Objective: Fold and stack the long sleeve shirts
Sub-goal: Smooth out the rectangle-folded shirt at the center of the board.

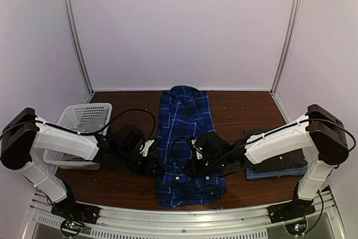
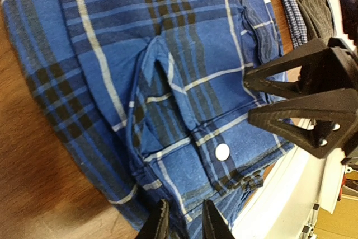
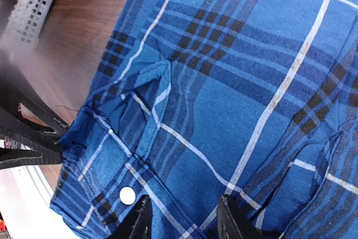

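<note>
Left gripper (image 2: 183,221): fingers slightly apart on the edge of the blue plaid shirt (image 1: 183,118).
Right gripper (image 3: 184,219): fingers slightly apart, plaid cloth between them; cannot tell whether it grips.
Shirt: lies flat, both grippers at its near half, the rest stretching beyond them.

Top cam: pale blue shirt (image 1: 277,173) mostly hidden under grey shirt (image 1: 286,162), basket (image 1: 78,117) partly behind L arm (image 1: 64,138).

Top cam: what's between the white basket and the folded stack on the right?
Top view: the blue plaid shirt spread lengthwise, with the left gripper and right gripper at its near half.
</note>
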`<move>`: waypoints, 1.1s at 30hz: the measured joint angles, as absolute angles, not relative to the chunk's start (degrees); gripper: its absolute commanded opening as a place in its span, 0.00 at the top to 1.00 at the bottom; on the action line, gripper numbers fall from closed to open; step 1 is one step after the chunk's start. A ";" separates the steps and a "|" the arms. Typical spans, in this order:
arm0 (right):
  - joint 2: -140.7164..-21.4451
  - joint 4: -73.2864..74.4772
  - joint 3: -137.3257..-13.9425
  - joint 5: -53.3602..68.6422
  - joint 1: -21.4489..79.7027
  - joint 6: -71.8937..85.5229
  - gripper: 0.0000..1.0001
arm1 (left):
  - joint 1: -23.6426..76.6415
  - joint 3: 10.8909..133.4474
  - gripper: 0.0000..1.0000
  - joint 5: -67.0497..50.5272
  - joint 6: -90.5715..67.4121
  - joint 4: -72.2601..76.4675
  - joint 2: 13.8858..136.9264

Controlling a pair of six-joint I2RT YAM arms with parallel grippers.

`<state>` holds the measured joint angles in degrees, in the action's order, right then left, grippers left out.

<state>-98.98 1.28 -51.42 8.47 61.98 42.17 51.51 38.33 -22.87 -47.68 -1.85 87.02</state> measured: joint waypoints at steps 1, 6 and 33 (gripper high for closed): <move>-99.18 1.19 -51.24 8.45 62.02 42.26 0.59 | 51.59 38.39 0.77 -23.16 -47.83 -1.30 87.33; -100.18 0.64 -51.00 8.27 62.15 42.59 0.60 | 51.99 38.89 0.78 -24.56 -48.77 0.99 88.55; -96.73 0.19 -49.21 4.23 63.59 43.88 0.59 | 51.37 42.68 0.80 -27.24 -48.40 3.62 99.70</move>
<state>-96.73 0.19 -49.21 4.23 63.59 43.88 51.37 42.68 -27.24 -48.40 3.62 99.70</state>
